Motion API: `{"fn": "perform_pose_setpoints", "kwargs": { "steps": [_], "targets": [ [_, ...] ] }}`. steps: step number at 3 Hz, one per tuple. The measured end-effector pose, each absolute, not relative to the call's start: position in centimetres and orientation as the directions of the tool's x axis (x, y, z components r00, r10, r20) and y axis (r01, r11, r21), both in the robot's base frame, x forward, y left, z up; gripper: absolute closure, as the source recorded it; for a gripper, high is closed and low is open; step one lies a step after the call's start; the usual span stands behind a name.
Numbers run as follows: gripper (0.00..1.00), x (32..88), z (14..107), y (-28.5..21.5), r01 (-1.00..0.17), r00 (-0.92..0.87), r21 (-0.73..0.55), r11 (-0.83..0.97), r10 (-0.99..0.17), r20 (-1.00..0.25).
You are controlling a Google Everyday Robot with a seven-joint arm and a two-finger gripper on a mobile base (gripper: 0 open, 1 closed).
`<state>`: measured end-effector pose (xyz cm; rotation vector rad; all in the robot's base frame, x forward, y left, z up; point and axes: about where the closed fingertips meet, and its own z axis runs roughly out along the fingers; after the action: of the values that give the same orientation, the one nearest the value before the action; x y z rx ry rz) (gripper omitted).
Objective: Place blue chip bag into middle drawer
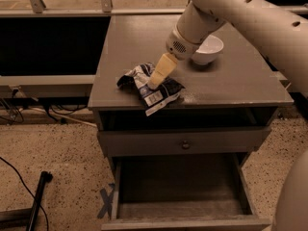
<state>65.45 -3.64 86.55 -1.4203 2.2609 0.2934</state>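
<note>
The blue chip bag (162,94), crumpled dark blue and white foil with a white label patch, lies on the cabinet top (144,37) near its front edge. My gripper (155,82) comes down from the upper right and its tan tip rests on the middle of the bag. The middle drawer (178,189) is pulled out below, showing its plank floor and thin side walls. Nothing lies in it.
A white bowl (208,49) stands on the cabinet top right of the bag, just behind my wrist. A closed grey drawer front with a small round knob (185,144) sits above the open drawer. A dark rod (37,196) and cables lie on the speckled floor at left.
</note>
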Motion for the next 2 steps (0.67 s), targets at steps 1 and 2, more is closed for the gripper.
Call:
{"fn": "perform_pose_setpoints", "kwargs": {
  "steps": [1, 2],
  "targets": [
    [0.00, 63.9, 86.1, -4.6, -0.891, -0.392, -0.027, 0.454, -0.796, -0.461],
    [0.18, 62.5, 84.9, -5.6, -0.881, -0.429, 0.020, 0.474, -0.779, -0.458]
  ]
}}
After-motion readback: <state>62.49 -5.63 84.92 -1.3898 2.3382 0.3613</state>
